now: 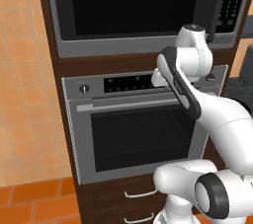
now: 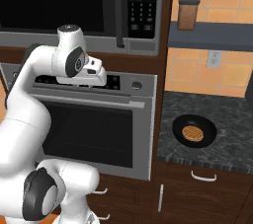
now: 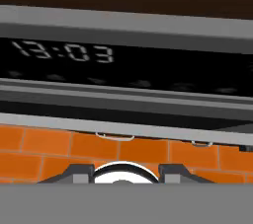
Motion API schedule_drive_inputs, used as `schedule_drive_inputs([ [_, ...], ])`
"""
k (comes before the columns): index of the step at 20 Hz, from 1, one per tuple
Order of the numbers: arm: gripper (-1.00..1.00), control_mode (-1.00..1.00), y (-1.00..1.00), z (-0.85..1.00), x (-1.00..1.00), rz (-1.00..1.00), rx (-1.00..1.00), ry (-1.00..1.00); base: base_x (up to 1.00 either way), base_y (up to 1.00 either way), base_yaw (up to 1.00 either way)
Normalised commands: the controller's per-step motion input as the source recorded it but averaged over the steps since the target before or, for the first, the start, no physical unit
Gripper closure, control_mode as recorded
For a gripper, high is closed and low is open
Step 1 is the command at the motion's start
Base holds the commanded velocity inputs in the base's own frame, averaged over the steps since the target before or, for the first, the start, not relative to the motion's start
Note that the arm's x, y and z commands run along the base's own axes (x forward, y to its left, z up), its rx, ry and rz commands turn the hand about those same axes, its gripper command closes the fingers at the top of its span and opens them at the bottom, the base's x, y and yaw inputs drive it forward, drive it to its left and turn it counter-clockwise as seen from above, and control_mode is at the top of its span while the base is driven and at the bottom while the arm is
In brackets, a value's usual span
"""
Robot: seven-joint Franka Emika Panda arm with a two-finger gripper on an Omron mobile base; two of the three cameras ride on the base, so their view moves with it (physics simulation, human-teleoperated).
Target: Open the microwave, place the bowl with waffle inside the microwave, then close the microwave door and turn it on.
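Note:
The microwave (image 1: 74, 45) is built in high, above the oven. Its black glass door (image 2: 49, 1) is shut, with the dark vertical handle (image 2: 118, 18) beside the black keypad (image 2: 143, 1). The small black bowl (image 2: 194, 131) rests on the dark counter to the right, and the golden waffle (image 2: 192, 132) lies in it. My gripper (image 3: 123, 171) is open with nothing between its fingertips (image 3: 79, 170). It faces the oven's control panel at close range. It hangs below the microwave and well left of the bowl.
The silver oven (image 1: 138, 139) has a clock display (image 3: 64, 51), a round knob (image 1: 84, 89) and a horizontal bar handle (image 1: 128, 103). A brown canister (image 2: 189, 13) stands on a shelf above the counter (image 2: 232, 119). Drawers (image 2: 202, 176) sit under the counter, and the floor is orange tile.

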Motion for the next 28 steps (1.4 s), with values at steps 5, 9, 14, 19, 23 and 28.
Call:
schedule_drive_inputs([
  [5,-1.0,-1.0,-0.36,0.39,-0.52,0.11,0.0,-0.34,0.0,0.0,0.0],
  [9,-1.0,-1.0,-1.0,0.85,-0.48,0.04,0.24,-0.68,0.0,0.0,0.0],
  [14,-1.0,-1.0,-0.81,0.91,0.09,-0.18,0.37,-0.21,0.0,0.0,0.0],
  [19,-1.0,-1.0,-0.05,0.06,0.1,-0.07,0.04,0.02,0.0,0.0,0.0],
  [23,-1.0,-1.0,-0.19,0.16,0.01,-0.02,0.08,-0.02,0.0,0.0,0.0],
  [28,-1.0,-1.0,-0.09,0.47,0.28,-0.1,0.03,-0.17,0.0,0.0,0.0],
])
